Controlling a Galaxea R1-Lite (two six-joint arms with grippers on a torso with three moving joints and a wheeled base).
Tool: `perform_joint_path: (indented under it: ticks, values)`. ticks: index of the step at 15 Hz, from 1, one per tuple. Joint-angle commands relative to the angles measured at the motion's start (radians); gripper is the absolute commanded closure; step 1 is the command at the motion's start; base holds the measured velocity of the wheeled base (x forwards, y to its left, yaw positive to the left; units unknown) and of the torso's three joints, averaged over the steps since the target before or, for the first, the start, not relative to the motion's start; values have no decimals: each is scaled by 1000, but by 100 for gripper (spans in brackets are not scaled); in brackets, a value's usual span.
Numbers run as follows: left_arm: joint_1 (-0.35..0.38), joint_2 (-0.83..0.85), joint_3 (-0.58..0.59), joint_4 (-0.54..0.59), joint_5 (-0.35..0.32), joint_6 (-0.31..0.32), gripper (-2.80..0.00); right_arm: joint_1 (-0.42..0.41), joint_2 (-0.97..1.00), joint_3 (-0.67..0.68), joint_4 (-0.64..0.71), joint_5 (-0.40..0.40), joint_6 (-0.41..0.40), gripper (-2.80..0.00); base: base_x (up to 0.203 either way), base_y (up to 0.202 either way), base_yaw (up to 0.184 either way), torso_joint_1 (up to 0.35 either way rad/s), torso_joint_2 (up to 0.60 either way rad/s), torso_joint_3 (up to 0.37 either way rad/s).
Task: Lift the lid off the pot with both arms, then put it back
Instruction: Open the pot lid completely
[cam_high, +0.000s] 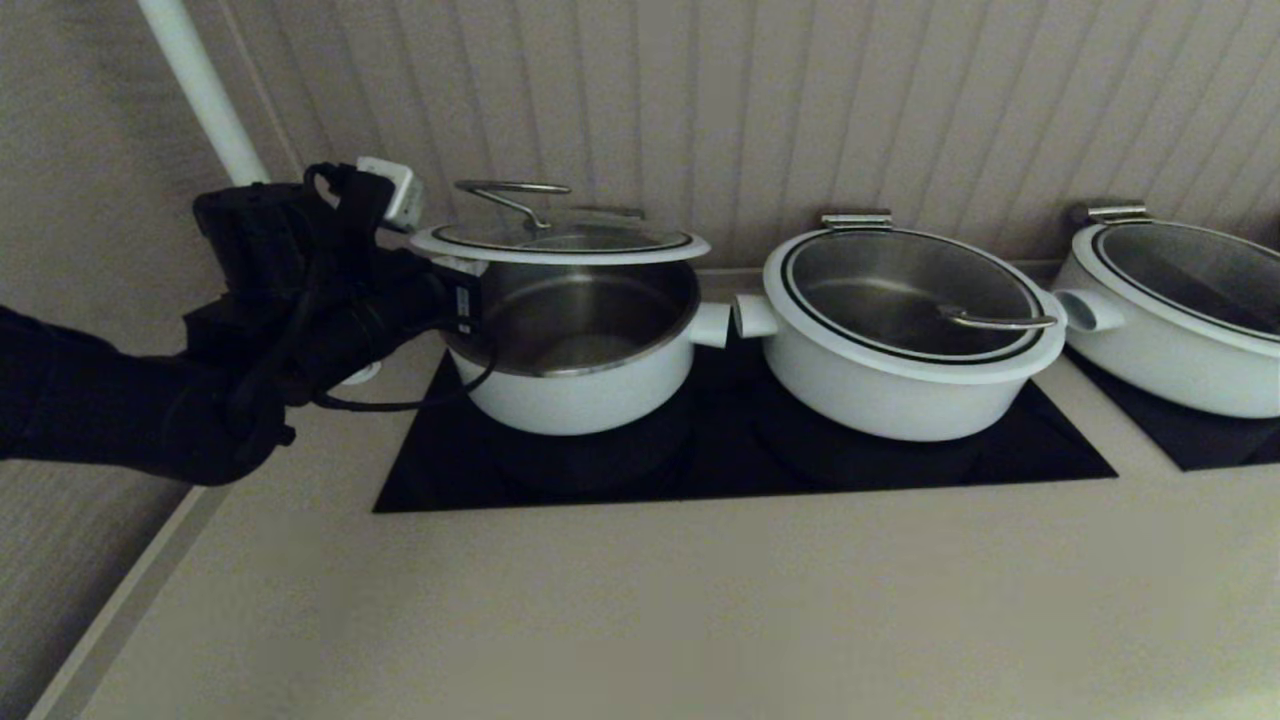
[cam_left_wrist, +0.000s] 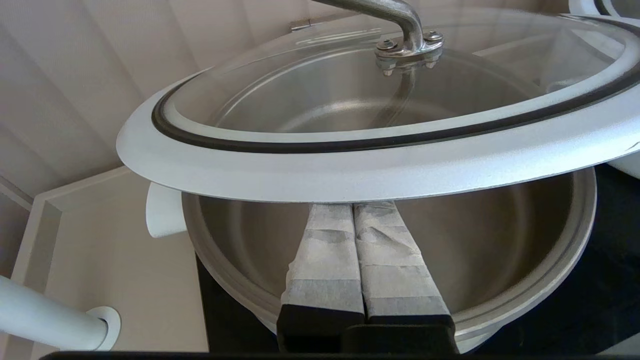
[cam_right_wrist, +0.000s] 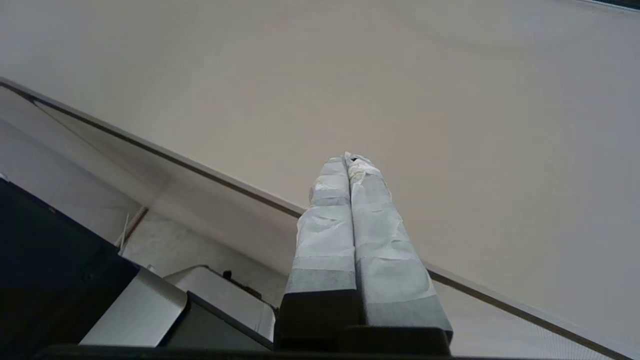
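Note:
The lid (cam_high: 560, 243), clear glass with a white rim and a steel wire handle, hangs roughly level a little above the open pot (cam_high: 580, 385). My left gripper (cam_high: 455, 270) reaches in from the left. Its white-wrapped fingers are shut and pushed under the lid's near rim, above the pot's rim. In the left wrist view the fingertips (cam_left_wrist: 353, 205) vanish under the lid's white rim (cam_left_wrist: 350, 170), with the pot's steel interior (cam_left_wrist: 500, 240) below. My right gripper (cam_right_wrist: 349, 159) is shut and empty over bare beige counter, out of the head view.
Two wider white pots with lids stand to the right, one in the middle (cam_high: 905, 390) and one at the far right (cam_high: 1170, 360). The pots sit on black cooktops (cam_high: 700, 470). A white pole (cam_high: 200, 90) rises behind my left arm. A panelled wall stands close behind.

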Motion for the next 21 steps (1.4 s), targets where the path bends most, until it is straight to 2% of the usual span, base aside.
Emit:
perform_joint_path:
  ticks: [1, 11, 16, 21]
  values:
    - [2, 3, -5, -6, 0, 0, 0, 0, -8, 0, -1, 0, -1, 0, 0, 0, 0, 0, 0, 0]
    - [0, 19, -11, -6, 0, -4, 0, -11, -7, 0, -1, 0, 0, 0, 0, 0, 0, 0, 0, 0]
    - [0, 8, -9, -6, 1, -3, 0, -176, 21, 0, -1, 0, 0, 0, 0, 0, 0, 0, 0, 0]
    - [-1, 7, -11, -6, 1, 2, 0, -308, 1, 0, -1, 0, 0, 0, 0, 0, 0, 0, 0, 0]
